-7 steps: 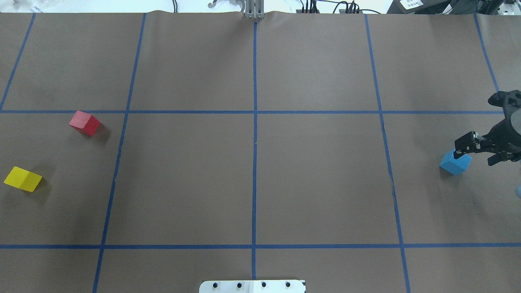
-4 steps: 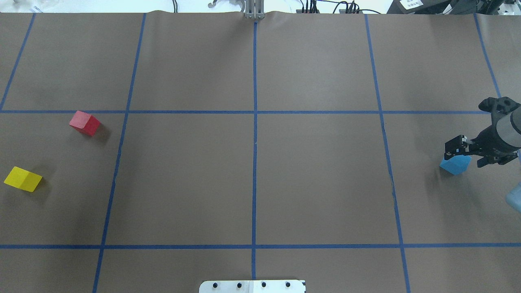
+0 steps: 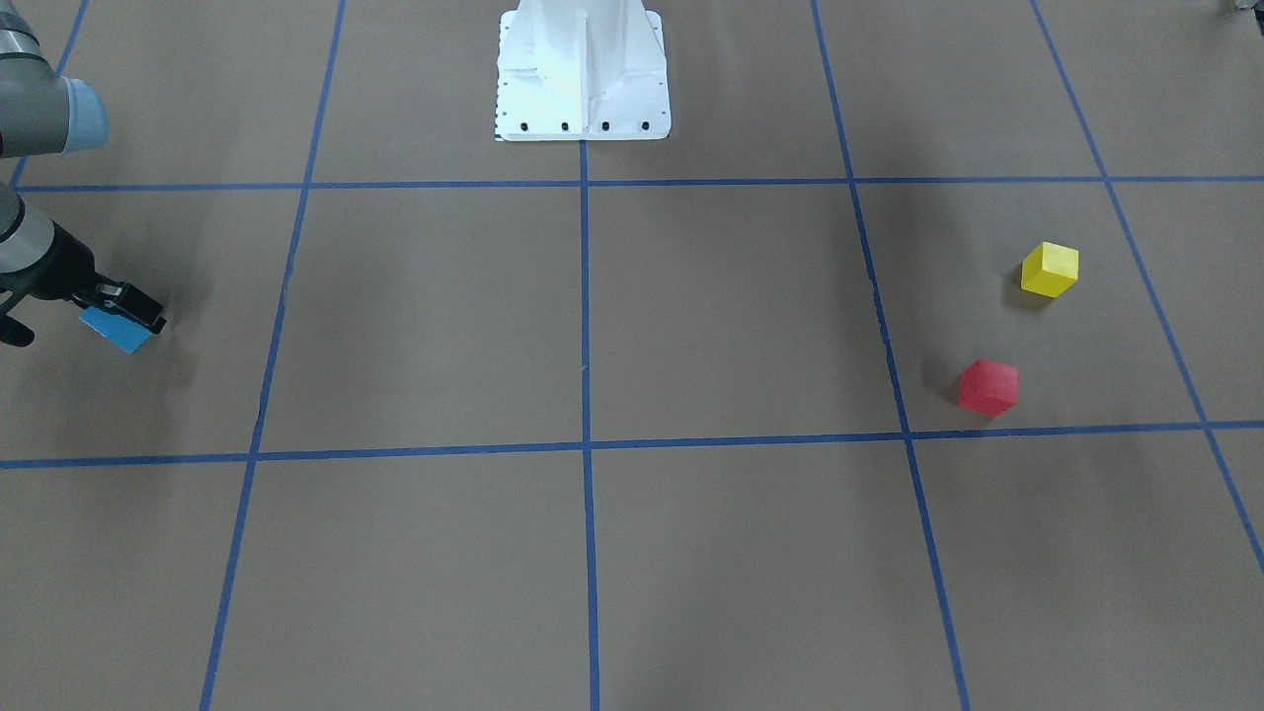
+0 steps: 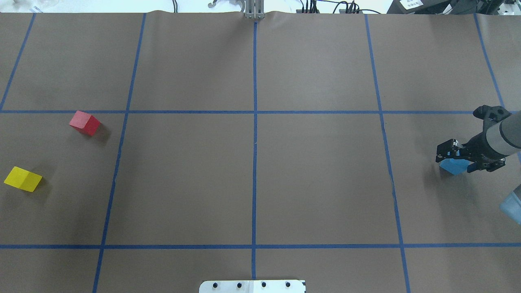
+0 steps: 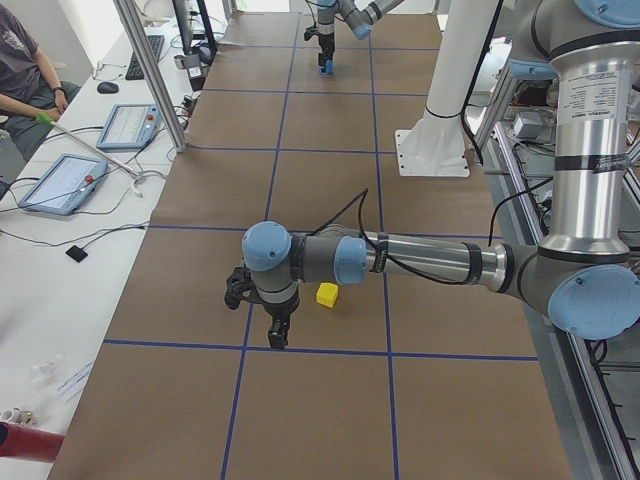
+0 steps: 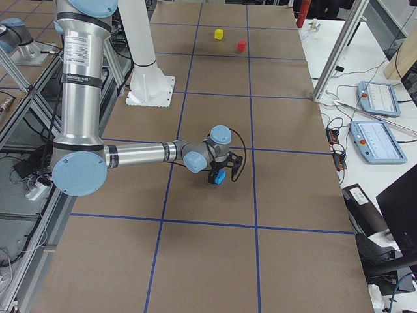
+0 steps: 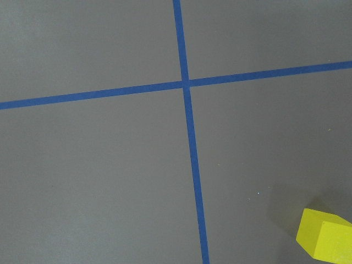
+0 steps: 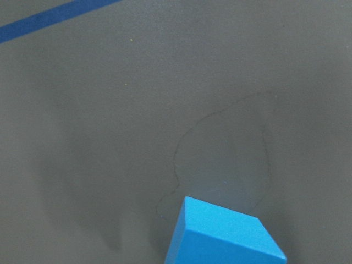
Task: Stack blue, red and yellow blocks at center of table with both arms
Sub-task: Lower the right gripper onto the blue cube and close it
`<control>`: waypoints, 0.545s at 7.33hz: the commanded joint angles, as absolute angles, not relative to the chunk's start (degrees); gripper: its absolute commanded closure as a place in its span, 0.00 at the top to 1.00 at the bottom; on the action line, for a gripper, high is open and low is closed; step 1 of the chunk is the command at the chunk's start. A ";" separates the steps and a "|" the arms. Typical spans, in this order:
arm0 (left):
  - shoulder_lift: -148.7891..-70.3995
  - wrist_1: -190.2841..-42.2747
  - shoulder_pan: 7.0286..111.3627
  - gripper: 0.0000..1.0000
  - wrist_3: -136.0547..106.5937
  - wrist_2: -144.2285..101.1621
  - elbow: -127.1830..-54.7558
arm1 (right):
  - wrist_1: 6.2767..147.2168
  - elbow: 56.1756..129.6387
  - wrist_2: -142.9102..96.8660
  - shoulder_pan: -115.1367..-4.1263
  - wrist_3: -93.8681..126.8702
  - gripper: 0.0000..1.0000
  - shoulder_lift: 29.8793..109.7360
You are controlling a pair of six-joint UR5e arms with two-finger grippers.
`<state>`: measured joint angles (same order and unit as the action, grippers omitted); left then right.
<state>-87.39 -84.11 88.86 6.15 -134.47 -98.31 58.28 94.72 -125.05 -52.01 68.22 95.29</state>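
Note:
The blue block (image 4: 452, 167) lies at the table's far right, and my right gripper (image 4: 459, 159) is low over it, open, with a finger on either side. The right wrist view shows only the block's top (image 8: 223, 234) at its bottom edge. On the far left lie the red block (image 4: 84, 123) and the yellow block (image 4: 22, 179), apart from each other. My left gripper (image 5: 277, 335) shows only in the exterior left view, pointing down beside the yellow block (image 5: 327, 294); I cannot tell its state. The left wrist view catches the yellow block (image 7: 327, 239) at its lower right corner.
The white pedestal base (image 3: 583, 79) stands at the robot's side of the table (image 4: 252, 162). A seated person (image 5: 20, 70) and tablets (image 5: 60, 180) are at a side desk beyond the table's far edge. Metal frame posts (image 5: 150, 70) stand there too.
My right gripper has moved left and down over the blue block, so its fingers now flank it. None of the three blocks has moved.

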 commanded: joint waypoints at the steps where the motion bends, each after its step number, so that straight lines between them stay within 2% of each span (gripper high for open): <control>1: -87.36 -84.11 88.86 1.00 6.15 -134.47 -98.44 | 58.27 94.13 -124.11 -51.94 68.47 0.62 95.19; 2: -87.36 -84.11 88.86 1.00 6.15 -134.47 -98.44 | 58.18 94.30 -124.19 -51.94 69.25 0.03 95.10; 4: -87.36 -84.11 88.86 1.00 6.15 -134.47 -98.52 | 58.27 96.75 -124.97 -52.38 69.08 0.00 94.66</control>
<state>-87.37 -84.11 88.86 6.15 -134.47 -98.46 58.21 95.01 -124.42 -52.09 69.04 94.86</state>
